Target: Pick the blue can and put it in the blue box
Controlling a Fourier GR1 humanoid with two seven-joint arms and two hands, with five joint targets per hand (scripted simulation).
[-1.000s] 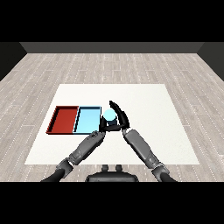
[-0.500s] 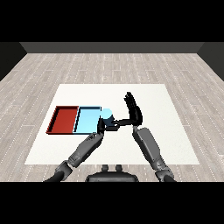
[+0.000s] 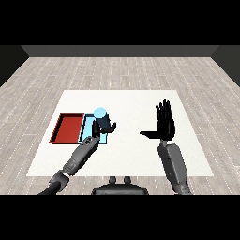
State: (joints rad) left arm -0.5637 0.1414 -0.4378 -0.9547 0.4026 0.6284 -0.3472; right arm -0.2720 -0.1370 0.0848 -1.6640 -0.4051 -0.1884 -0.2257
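The blue can (image 3: 100,115) showed a pale, light-blue round top and a darker body, most of which was hidden behind the left hand (image 3: 104,128). It was tilted to the left over the light blue tray (image 3: 87,127), toward that tray's far right part; whether its base rested on the tray floor or hung just above it could not be told from this angle.

The light blue tray lay just beside the red tray (image 3: 69,128), the two sharing a long edge, with the red one on the outer left. Both sat on the left part of the white bench (image 3: 131,105). The bench's middle and right lay open, with broad white surface between the trays and the right hand (image 3: 165,125), and more beyond toward the far edge. A grey planked floor (image 3: 122,70) surrounded the bench.

The left hand's fingers and thumb were curled round the can's dark body, clamped on it from the near side. The right hand stood well apart from the can, raised with its fingers straight and spread upward and the thumb stuck out to the left, touching nothing.
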